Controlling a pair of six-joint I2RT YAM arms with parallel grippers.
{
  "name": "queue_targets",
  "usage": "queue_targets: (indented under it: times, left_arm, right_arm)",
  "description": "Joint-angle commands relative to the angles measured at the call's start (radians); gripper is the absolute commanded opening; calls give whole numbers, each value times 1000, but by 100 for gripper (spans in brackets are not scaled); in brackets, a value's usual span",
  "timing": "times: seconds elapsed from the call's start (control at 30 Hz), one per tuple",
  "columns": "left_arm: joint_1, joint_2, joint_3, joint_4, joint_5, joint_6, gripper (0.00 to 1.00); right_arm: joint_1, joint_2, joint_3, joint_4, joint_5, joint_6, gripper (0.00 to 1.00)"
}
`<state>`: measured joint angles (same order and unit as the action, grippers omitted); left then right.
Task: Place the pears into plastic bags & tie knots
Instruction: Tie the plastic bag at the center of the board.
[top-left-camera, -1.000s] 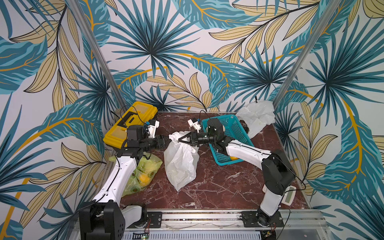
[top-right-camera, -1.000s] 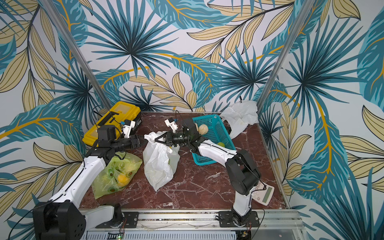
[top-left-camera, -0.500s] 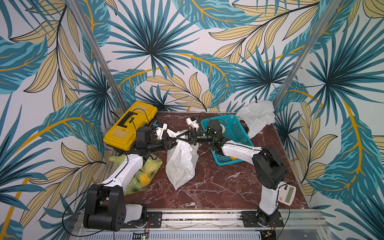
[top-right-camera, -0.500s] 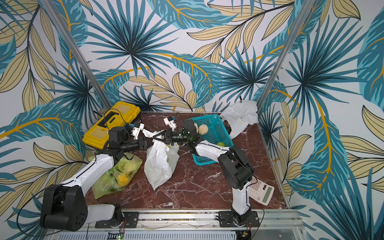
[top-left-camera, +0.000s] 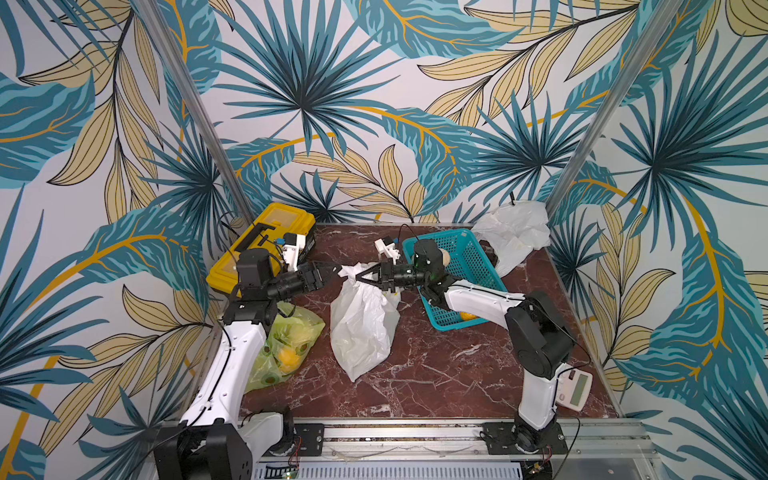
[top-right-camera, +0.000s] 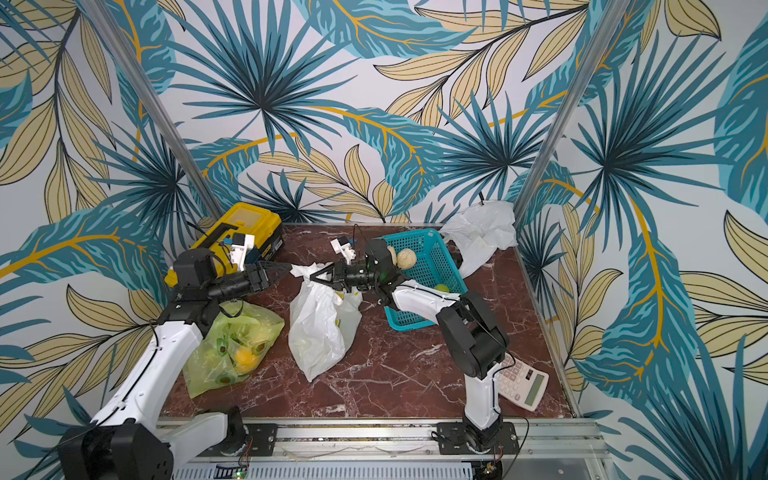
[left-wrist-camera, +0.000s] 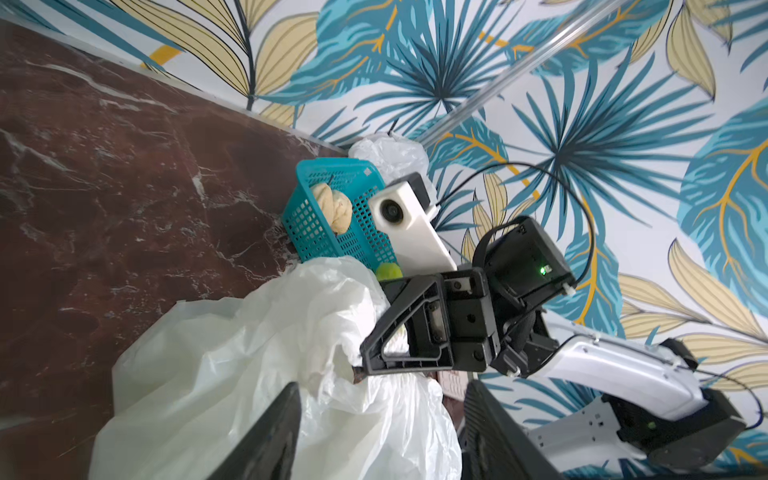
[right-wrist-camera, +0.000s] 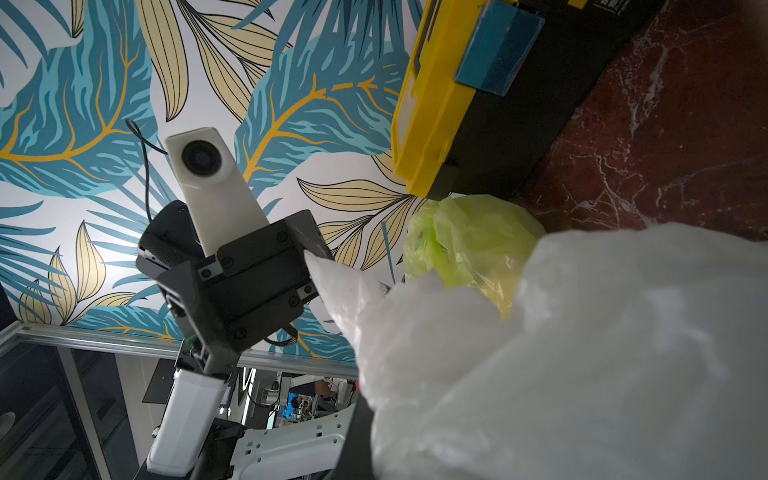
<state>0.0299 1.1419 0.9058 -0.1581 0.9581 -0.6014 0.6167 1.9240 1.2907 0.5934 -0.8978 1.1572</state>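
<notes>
Right end effector (top-left-camera: 360, 277) pinches white bag (top-left-camera: 361, 332) top; left end effector (top-left-camera: 331, 273) spread.

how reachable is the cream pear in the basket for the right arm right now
Probably not reachable yet: the right gripper is shut on the white bag, pointing away from the teal basket where the cream pear lies beside its wrist. It must let go first.

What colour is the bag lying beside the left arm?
Translucent lime green; the bag shows best in a top view.
</notes>
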Motion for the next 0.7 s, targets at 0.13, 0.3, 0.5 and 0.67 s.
queue_targets:
  times: [0.13,0.3,0.5,0.67]
  left_arm:
    - [-53,98,42,-35,-60,75,65]
    - [-53,123,71,-36,-76,80,37]
    - [-52,153,93,-36,-38,94,0]
    - [-44,149,75,-36,-9,123,0]
  right_arm:
    - [4,-20,9,-7,4,-18,6]
    - [6,-19,7,-11,4,-16,6]
    - [-23,-100,-62,-17,3,-2,30]
    - [-81,-304,-210,-244,22,-135,49]
